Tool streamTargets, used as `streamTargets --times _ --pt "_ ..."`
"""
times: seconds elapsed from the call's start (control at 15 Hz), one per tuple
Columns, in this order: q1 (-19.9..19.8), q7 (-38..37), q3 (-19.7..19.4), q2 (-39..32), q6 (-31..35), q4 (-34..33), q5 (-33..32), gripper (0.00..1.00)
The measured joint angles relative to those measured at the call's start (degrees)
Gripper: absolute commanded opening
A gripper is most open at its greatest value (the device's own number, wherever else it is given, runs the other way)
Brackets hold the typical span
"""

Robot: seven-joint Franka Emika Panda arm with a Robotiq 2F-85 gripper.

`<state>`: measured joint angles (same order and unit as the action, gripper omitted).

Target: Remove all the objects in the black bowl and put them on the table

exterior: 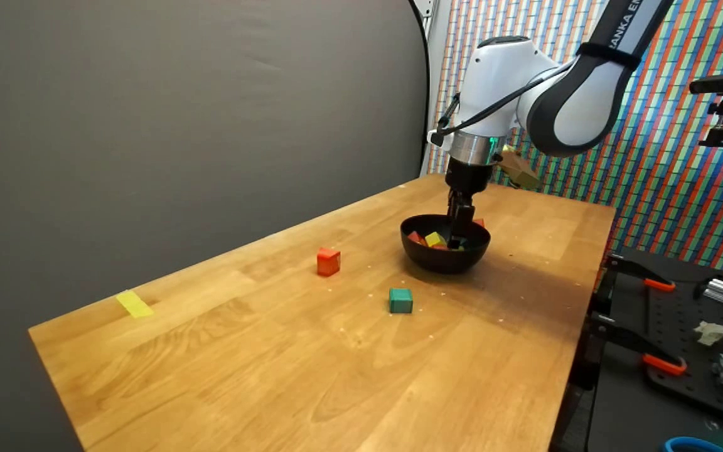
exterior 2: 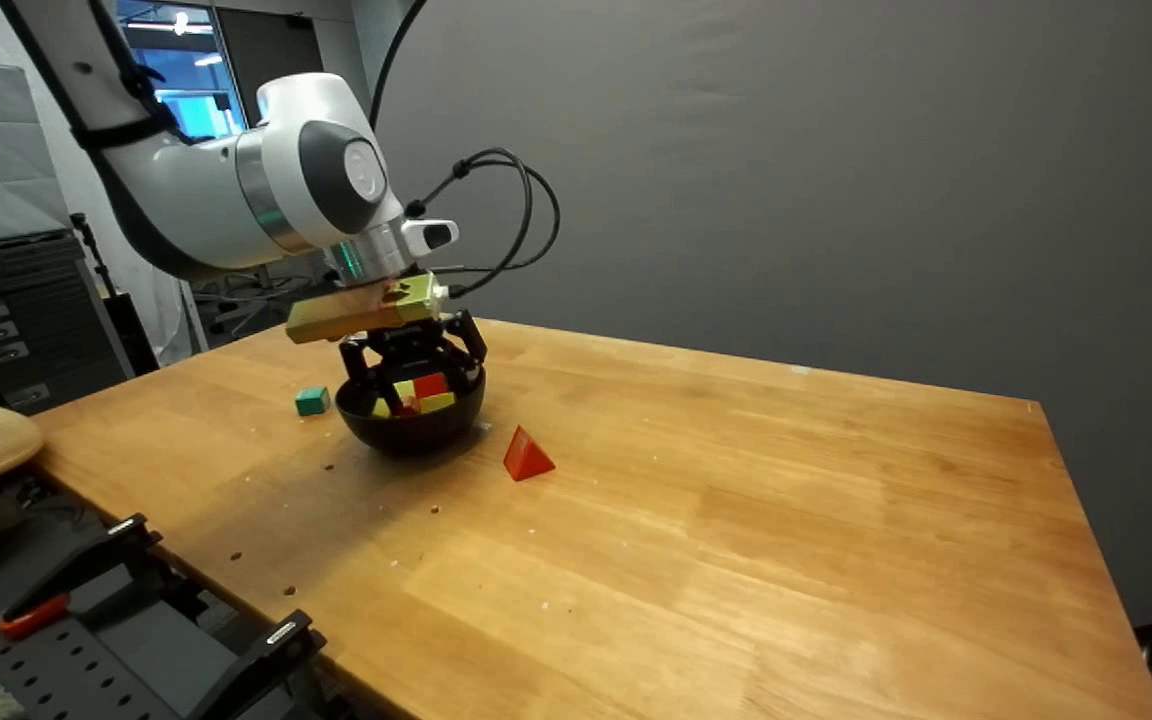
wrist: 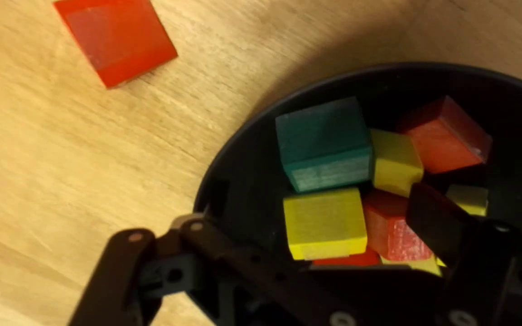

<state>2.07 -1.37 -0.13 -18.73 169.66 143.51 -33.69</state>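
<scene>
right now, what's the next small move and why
I would probably close the hand gently: it stands open inside the black bowl, and in the wrist view a yellow block and a red block appear to lie between its jaws. Whether it would catch both, I cannot tell.

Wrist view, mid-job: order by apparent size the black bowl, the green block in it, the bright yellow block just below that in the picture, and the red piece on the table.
1. Black bowl, though partly out of frame
2. Green block and red piece: too alike to rank; the red reaches the picture's top edge
3. Bright yellow block
</scene>
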Motion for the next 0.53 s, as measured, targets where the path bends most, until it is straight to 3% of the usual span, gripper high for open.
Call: streamTargets --times 0.27,0.53 --pt "-2.22 8.90 1.80 -3.01 1.64 -2.15 -0.02 1.00" --pt "-3.32 17.80 4.25 -5.25 1.71 -4.30 5.67 1.00"
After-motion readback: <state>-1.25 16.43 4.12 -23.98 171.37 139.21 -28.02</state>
